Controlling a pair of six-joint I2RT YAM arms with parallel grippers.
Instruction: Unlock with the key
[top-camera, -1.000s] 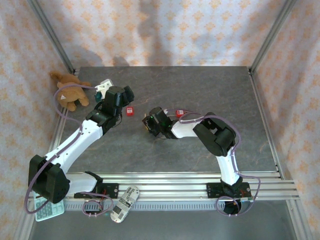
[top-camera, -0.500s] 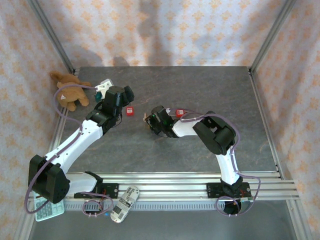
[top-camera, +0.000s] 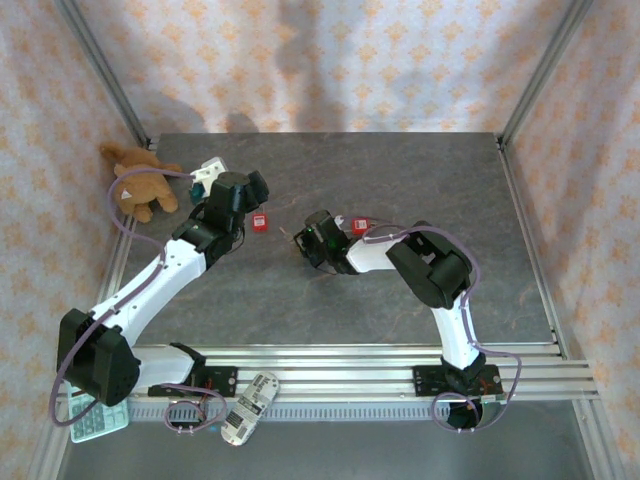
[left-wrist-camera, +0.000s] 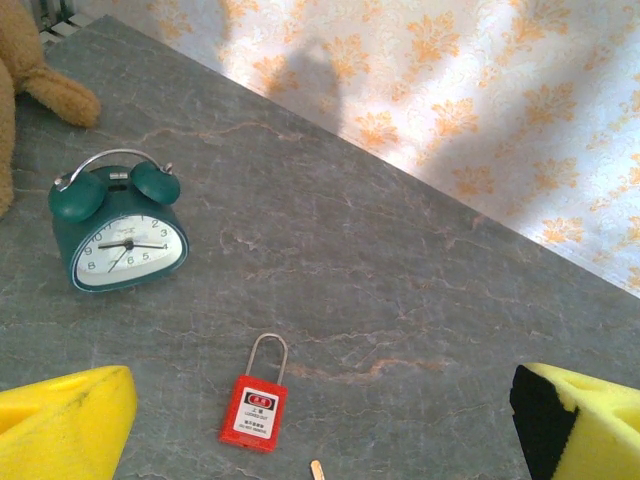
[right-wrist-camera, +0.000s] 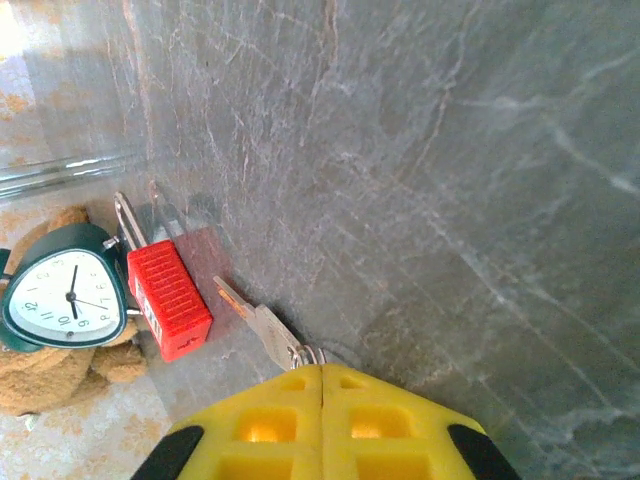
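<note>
The right fingers (right-wrist-camera: 322, 400) are seen pressed together, and the key (right-wrist-camera: 262, 326) is pinched at its ring end, with the blade pointed out toward 10 o'clock in the right wrist view. The red padlock (right-wrist-camera: 170, 300) is laid flat on the grey table (top-camera: 420, 180) just beside the blade tip, its shackle aimed at 11 o'clock. Whether tip and body touch cannot be told from here. From the left wrist camera, a sliver of the key tip is caught at 5 o'clock of the padlock, and a gap of table is shown between them, so the key is not yet inserted. The left fingers (left-wrist-camera: 70, 420) are spread wide with nothing held, and the padlock is framed low between them. A green alarm clock (left-wrist-camera: 120, 232) is stood upright at 10 o'clock of the padlock, well apart from it. A brown teddy bear (left-wrist-camera: 15, 90) is glimpsed at the left edge. From above, the padlock is found at 10 o'clock of the right fingers, near them.
</note>
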